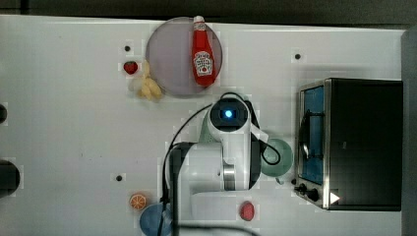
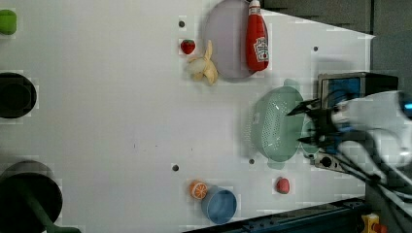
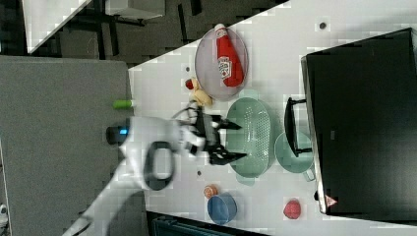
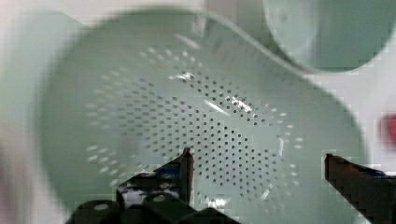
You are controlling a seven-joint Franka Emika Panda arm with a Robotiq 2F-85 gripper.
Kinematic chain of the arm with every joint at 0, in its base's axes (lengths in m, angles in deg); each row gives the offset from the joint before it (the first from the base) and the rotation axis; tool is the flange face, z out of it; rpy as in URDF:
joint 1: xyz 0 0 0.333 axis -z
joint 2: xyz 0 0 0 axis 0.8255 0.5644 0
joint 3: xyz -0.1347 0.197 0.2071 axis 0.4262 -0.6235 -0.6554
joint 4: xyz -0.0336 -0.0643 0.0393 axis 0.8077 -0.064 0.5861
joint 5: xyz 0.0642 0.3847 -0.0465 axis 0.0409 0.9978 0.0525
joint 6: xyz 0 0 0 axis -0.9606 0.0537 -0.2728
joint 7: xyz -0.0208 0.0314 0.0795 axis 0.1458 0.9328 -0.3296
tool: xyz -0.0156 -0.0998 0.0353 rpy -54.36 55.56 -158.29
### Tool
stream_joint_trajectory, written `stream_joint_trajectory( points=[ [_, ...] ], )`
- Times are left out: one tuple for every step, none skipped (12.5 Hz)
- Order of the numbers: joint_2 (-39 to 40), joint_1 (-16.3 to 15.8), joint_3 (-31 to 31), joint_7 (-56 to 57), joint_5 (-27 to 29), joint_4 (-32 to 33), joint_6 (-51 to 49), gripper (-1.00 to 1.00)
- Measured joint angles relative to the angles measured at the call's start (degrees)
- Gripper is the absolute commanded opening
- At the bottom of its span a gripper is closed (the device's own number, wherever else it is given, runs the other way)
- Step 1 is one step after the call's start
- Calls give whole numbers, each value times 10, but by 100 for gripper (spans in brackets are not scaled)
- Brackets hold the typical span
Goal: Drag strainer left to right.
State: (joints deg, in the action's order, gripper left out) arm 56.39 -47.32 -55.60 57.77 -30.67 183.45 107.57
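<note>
**Over the strainer, jaws wide, nothing gripped yet**

Above the white table [image 2: 121, 121] I had the gripper [image 3: 235, 140] hanging over the strainer [image 2: 274, 124] with its two black fingers spread to their widest and nothing between them. The wrist view looked straight down into the perforated bowl [image 4: 201, 126], one fingertip [image 4: 186, 163] over the field of holes and the other off toward the rim, so I judged the claw was above the bowl, not yet on any edge.

The strainer sat between the greyish plate [image 3: 209, 64] with the ketchup bottle [image 3: 228, 59] lying on it and the round mint cup [image 3: 292, 152]. The cup lay just beside the strainer's long side, and the black oven [image 3: 364, 118] stood close behind the cup. In the right view the fingers pointed across toward the strainer from the side away from the oven.

To do this step well, I reckoned I should lower until one finger was inside the bowl and the other outside the wall, then close on the rim rather than press down on the holed floor, which looked thin and likely to flex. A pinch on the wall near the middle of a long side should keep the oval from swinging as it slid. I would have kept the base flat on the table and pulled slowly. The worry was the cup: it was near enough that a careless drag might shove it against the oven, so I meant to check the path before closing.
</note>
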Motion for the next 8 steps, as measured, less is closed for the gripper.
stream_joint_trajectory(
  points=[
    [-41,-1,-8,18,5,-25,-52,100],
    [-69,-1,-15,40,15,-66,-110,100],
    [-90,-2,-18,71,30,-114,-167,100],
    [-113,-4,-16,98,63,-156,-221,100],
    [-139,-6,-10,128,78,-186,-261,100],
    [-167,-6,-3,158,90,-199,-275,100],
    [-187,-4,1,188,102,-215,-293,100],
    [-204,-6,11,215,114,-225,-320,100]
  ],
)
